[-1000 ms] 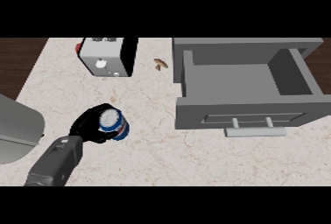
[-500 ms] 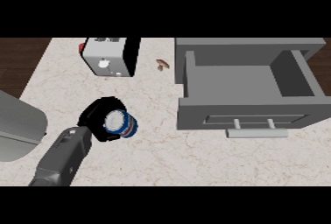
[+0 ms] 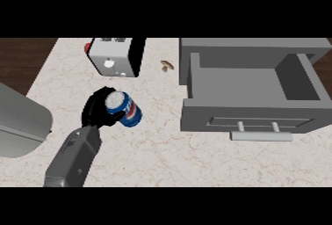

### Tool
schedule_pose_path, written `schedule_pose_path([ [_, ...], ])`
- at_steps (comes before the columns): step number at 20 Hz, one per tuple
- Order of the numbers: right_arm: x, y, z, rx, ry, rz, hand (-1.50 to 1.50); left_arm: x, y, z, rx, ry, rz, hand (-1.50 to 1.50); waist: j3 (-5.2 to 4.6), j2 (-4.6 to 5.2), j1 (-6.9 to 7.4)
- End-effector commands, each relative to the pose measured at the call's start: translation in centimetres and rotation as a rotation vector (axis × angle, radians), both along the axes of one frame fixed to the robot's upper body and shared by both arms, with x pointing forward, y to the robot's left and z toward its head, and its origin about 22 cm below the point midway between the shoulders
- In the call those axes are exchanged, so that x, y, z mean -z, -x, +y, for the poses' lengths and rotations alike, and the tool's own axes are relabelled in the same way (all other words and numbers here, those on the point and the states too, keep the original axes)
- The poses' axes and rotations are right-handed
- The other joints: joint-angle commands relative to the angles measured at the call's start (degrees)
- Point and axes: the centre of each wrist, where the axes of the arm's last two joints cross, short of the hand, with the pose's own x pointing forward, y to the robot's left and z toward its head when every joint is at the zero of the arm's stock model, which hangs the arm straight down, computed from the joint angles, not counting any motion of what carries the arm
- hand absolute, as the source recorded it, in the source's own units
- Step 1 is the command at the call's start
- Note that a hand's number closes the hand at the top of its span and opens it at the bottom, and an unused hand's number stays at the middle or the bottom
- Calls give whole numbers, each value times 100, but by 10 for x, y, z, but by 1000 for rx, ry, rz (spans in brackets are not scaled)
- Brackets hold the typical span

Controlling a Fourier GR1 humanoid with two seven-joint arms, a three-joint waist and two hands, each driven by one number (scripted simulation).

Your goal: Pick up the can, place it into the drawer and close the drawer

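The can [image 3: 126, 110] is blue with a white top and a red and white mark. It leans with its top toward the far side, held over the counter at centre left. My left hand [image 3: 97, 112] is shut on it from the left, and the grey forearm [image 3: 74, 156] comes in from the lower left. The grey drawer [image 3: 304, 79] stands pulled open to the right of the can with nothing inside. Its front panel and bar handle [image 3: 259, 136] face the near side. No right hand shows.
A white and black toaster [image 3: 117, 57] stands at the far side, beyond the can. A small brown scrap [image 3: 167, 66] lies between the toaster and the drawer. A bulky grey shape [image 3: 19, 121] fills the left edge. Dark wood floor [image 3: 19, 61] lies past the counter's left edge.
My left hand has carried the can a little to the right and toward the far side, closer to the drawer. The drawer has stayed open.
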Motion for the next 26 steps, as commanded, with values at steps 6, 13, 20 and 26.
schedule_pose_path([
  [6, -2, 9, 3, -1, 4, 2, -150, -80, -17, -37, -66, -77, -109, 150, 3, -36, 38],
  [13, 7, -5, 10, -11, -2, -2, -150, -149, -3, -80, -44, -76, -130, 150, -3, 15, -87],
  [20, -4, -16, -5, -24, 0, -2, -150, -207, -14, -105, -68, -116, -180, 150, -9, 59, -135],
  [26, 1, -7, 11, -21, -20, -3, -150, -242, -13, -142, -49, -137, -166, 150, -8, 55, -161],
])
